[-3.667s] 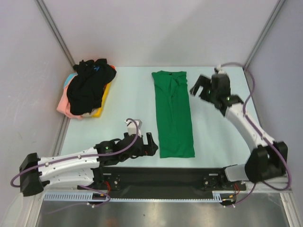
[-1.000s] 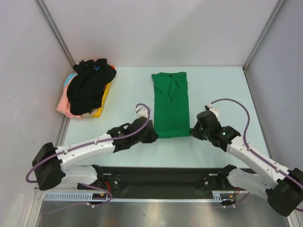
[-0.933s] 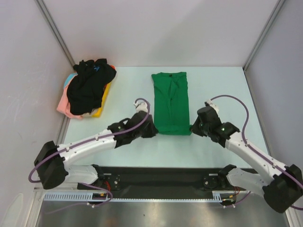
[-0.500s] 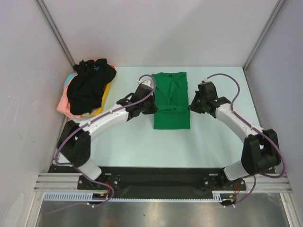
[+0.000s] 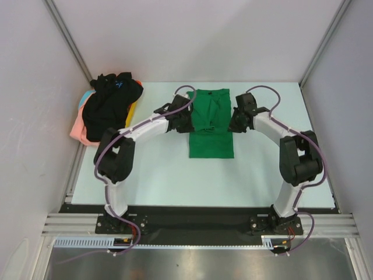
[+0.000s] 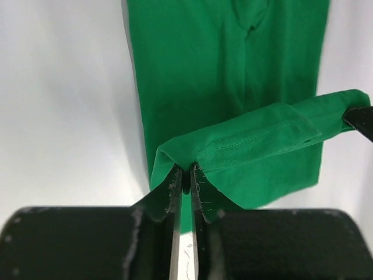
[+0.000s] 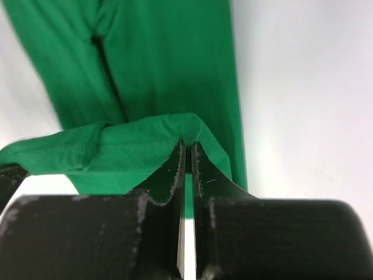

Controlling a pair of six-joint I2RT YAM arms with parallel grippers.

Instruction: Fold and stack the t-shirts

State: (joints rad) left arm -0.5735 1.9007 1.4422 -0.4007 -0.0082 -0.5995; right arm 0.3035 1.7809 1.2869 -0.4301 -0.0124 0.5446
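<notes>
The bright green t-shirt (image 5: 211,143) lies as a long strip in the middle of the table, its near end lifted and doubled back over itself. My left gripper (image 5: 186,118) is shut on the left corner of that raised hem (image 6: 256,137); my right gripper (image 5: 235,119) is shut on the right corner (image 7: 134,146). In the left wrist view the left gripper (image 6: 185,170) pinches the cloth at its tips, and in the right wrist view the right gripper (image 7: 187,146) does the same. The hem hangs between them above the flat green t-shirt (image 6: 221,64) (image 7: 169,58).
A heap of other t-shirts lies at the far left: a black one with a small blue mark (image 5: 111,108) on top, pink (image 5: 77,132) and yellow (image 5: 122,139) edges beneath. Slanted frame posts (image 5: 70,41) (image 5: 326,41) and grey walls close the sides. A black rail (image 5: 198,219) runs along the near edge.
Both grippers have carried the shirt's near hem away from the arm bases toward the collar end, doubling the strip over itself. Both arms now reach far out.
</notes>
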